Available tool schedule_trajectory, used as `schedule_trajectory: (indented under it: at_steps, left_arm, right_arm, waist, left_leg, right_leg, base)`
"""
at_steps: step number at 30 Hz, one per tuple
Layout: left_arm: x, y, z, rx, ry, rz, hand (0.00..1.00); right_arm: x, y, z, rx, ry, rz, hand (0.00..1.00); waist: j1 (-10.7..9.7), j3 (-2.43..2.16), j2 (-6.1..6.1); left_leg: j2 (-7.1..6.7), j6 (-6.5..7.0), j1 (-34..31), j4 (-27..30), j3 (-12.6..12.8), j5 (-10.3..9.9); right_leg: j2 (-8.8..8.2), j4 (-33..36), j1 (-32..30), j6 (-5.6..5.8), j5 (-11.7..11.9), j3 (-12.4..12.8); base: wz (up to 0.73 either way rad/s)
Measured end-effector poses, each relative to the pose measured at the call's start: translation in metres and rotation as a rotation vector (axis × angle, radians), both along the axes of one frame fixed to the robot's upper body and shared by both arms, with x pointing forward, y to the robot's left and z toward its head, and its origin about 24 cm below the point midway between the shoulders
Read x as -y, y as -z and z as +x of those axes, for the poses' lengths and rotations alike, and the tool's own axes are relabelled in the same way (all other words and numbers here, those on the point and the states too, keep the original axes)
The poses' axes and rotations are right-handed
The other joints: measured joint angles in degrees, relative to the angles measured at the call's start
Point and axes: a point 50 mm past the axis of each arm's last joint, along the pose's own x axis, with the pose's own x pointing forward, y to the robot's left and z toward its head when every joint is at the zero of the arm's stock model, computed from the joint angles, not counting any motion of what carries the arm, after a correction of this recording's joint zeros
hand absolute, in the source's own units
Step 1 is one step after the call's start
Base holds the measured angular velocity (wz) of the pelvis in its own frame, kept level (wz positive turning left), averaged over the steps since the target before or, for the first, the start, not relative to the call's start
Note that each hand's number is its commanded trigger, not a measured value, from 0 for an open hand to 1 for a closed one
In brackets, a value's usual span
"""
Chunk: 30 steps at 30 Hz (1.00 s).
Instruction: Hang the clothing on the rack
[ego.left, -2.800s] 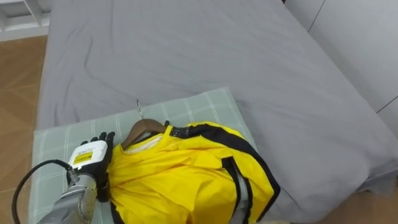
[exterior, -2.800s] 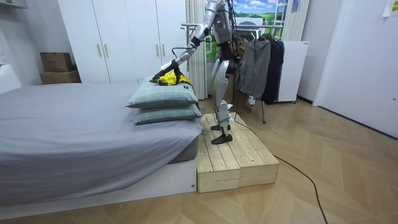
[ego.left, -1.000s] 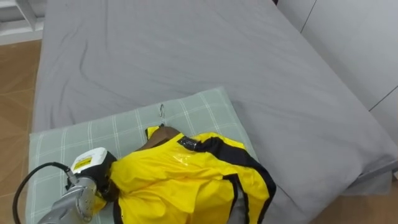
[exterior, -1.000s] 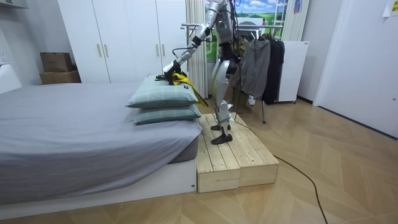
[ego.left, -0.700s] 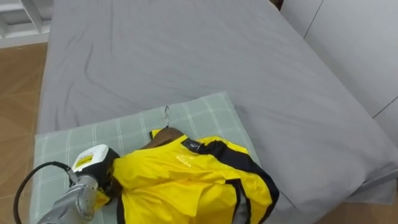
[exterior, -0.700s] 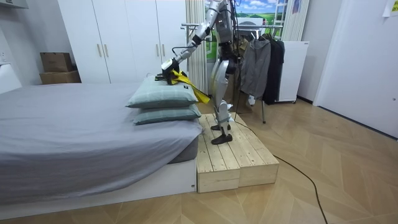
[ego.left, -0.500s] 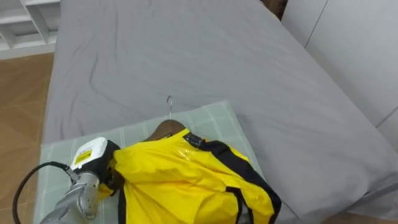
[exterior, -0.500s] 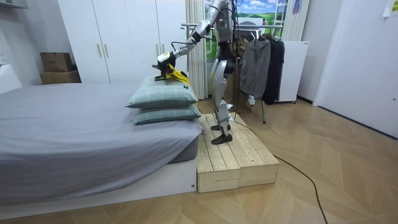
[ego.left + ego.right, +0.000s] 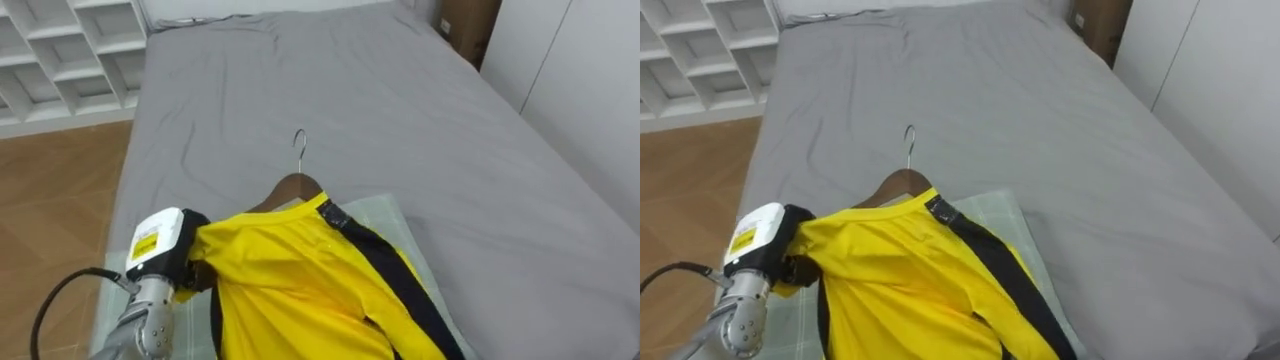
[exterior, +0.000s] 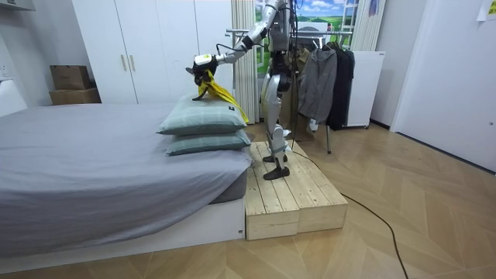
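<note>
A yellow jacket point(image 9: 300, 295) with black trim hangs on a wooden hanger point(image 9: 296, 187) whose metal hook point(image 9: 299, 143) points up toward the bed. My left hand point(image 9: 168, 256) is shut on the jacket's shoulder at the hanger's left end. In the room view the left hand point(image 10: 200, 67) is held out high over the pillows, and the jacket point(image 10: 222, 95) dangles from it, down onto the top pillow point(image 10: 203, 119).
I stand on a wooden platform point(image 10: 291, 198) at the end of a bed with a grey sheet point(image 9: 380, 100). Two green pillows are stacked there. A clothes rack with dark garments point(image 10: 325, 81) stands behind me. White shelving point(image 9: 60, 60) lies past the bed's left side.
My left arm has risen and lifted the jacket's shoulder off the pillow; the rest still drapes down onto it. The eye view has also shifted up along the bed.
</note>
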Motion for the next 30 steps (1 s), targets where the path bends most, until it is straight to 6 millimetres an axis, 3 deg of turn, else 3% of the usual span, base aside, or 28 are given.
schedule_trajectory:
  at_steps: [8,15,25,27,30]
  left_arm:
    - [0.017,-0.03,0.004,0.216,0.032,-0.038,1.0]
    - [0.028,-0.032,-0.014,0.281,0.078,-0.087,1.0]
    - [0.04,-0.051,-0.016,0.394,0.129,-0.134,1.0]
    - [0.041,-0.056,-0.016,0.417,0.137,-0.142,1.0]
    - [0.042,-0.059,-0.016,0.43,0.139,-0.16,1.0]
  right_arm:
    - [0.001,0.001,-0.01,-0.017,0.017,-0.013,0.0]
    - [0.003,-0.001,-0.003,0.02,0.046,-0.018,0.0]
    - [0.0,-0.002,0.01,0.059,0.034,-0.006,0.0]
    - [-0.001,-0.002,0.01,0.056,0.029,-0.006,0.0]
    - [-0.001,-0.003,0.011,0.06,0.021,-0.012,0.0]
  waist:
    - [1.1,-0.05,0.25]
    - [1.3,-0.2,0.48]
    - [3.5,-0.16,0.32]
    - [4.1,0.01,-0.07]
    - [4.3,-0.13,-0.5]
  left_leg:
    - [-0.83,-0.27,3.5,-1.9,-1.6,0.1]
    - [-0.98,-0.31,4.9,-2.6,-2.0,0.2]
    - [-0.97,-0.35,6.0,-3.0,-1.7,0.2]
    - [-0.98,-0.35,6.4,-3.0,-1.7,0.2]
    - [-1.11,-0.36,6.6,-3.1,-1.9,0.2]
  right_leg:
    - [-0.25,-2.1,4.3,-0.03,0.1,-1.4]
    - [-0.25,-2.2,5.5,-0.02,0.0,-2.3]
    - [-0.14,-2.0,5.8,0.06,0.0,-1.5]
    - [-0.12,-2.1,6.3,0.07,0.0,-1.5]
    - [-0.2,-2.2,6.6,0.13,0.0,-1.7]
  base:
    - [0.09]
    - [0.01]
    - [-0.02]
    - [0.0]
    - [0.03]
